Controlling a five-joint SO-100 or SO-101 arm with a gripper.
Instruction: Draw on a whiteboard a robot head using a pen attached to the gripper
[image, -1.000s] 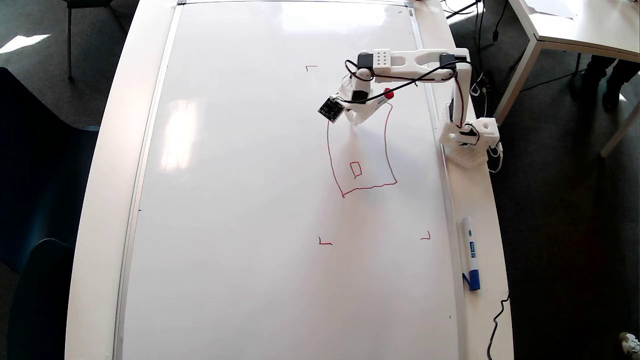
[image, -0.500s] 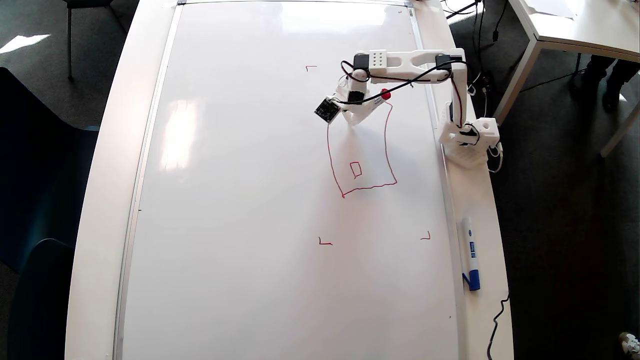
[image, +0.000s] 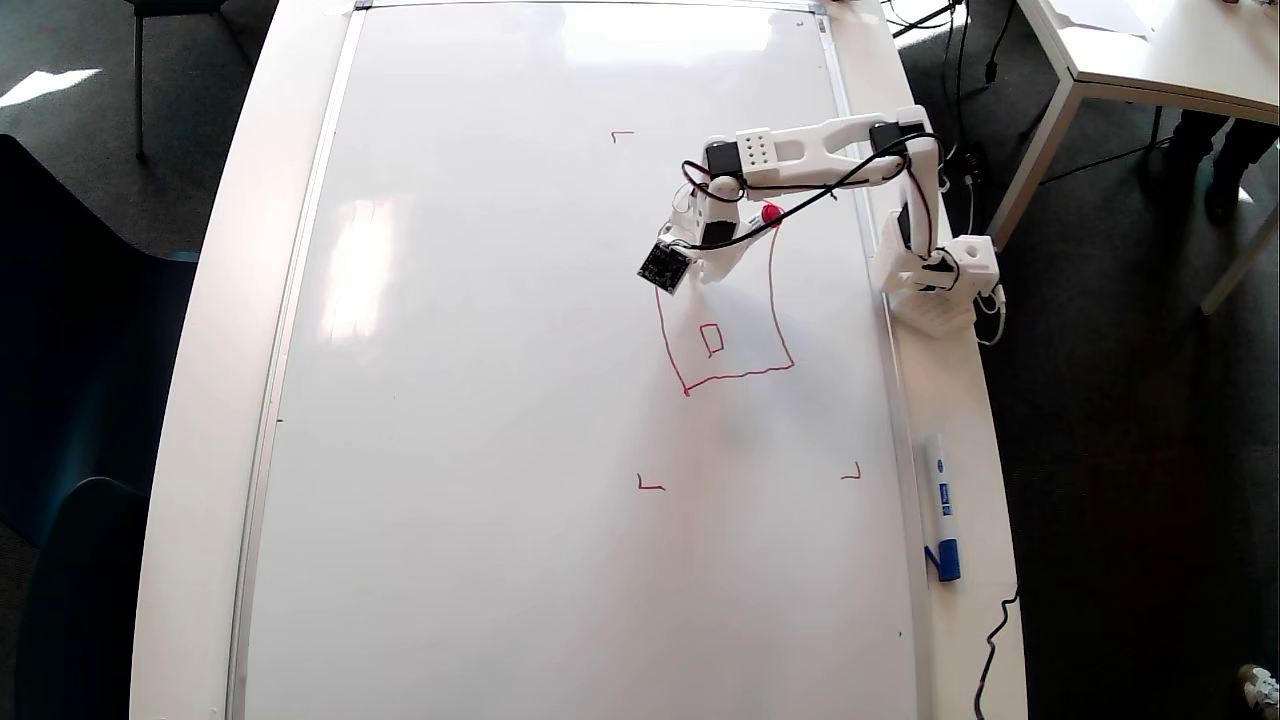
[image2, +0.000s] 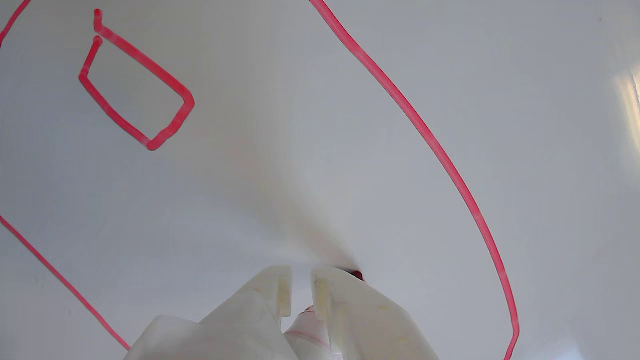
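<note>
One big whiteboard (image: 500, 400) covers most of the desk (image: 960, 640), and everything you draw belongs inside its four red corner marks. Within those marks sits the robot head (image: 775, 300), so far only a wobbly red outline with a single small box low inside it; by my reading two inner shapes and the top box are not yet drawn. Your hand (image2: 300, 277) hovers inside the outline, near its upper left corner in the overhead view, clenched on the pen (image: 762, 216), whose red tip just shows past the fingertips (image2: 330, 280) in the wrist view. I cannot tell whether the tip touches the board. Press lightly, keep strokes short and slow, close each small shape fully, and stay well apart from the outline and the existing box.
</note>
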